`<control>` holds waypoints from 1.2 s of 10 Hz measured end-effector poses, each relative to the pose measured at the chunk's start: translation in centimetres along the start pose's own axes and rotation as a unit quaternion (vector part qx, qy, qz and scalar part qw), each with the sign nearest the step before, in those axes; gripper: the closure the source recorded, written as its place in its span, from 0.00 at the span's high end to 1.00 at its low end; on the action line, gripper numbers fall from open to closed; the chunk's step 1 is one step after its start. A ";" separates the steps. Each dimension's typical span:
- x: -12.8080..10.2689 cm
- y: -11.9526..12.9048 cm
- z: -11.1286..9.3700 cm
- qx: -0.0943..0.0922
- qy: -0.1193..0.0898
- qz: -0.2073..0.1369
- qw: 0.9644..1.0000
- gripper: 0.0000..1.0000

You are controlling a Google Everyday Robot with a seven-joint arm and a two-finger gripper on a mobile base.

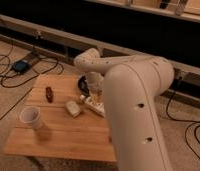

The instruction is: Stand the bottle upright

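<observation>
Dim room, low wooden table point(68, 135). The bottle point(94, 105) lay on its side mid-frame, so I had the gripper point(95, 92) right over it. Couldn't tell whether it'd grabbed anything.

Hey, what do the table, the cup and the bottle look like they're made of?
Table: wood, matte, warm tan with streaks like grain.
Cup: probably paper, flat white with a thin rim.
Bottle: likely plastic, whitish and pale, lying on its side; the look leaves it open.
The gripper hangs just above the bottle.
</observation>
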 end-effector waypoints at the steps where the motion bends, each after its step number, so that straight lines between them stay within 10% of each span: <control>1: -0.9 0.6 0.5 0.006 0.007 -0.015 1.000 0.65; 12: -4.6 3.0 5.5 -0.005 0.066 -0.058 0.996 0.65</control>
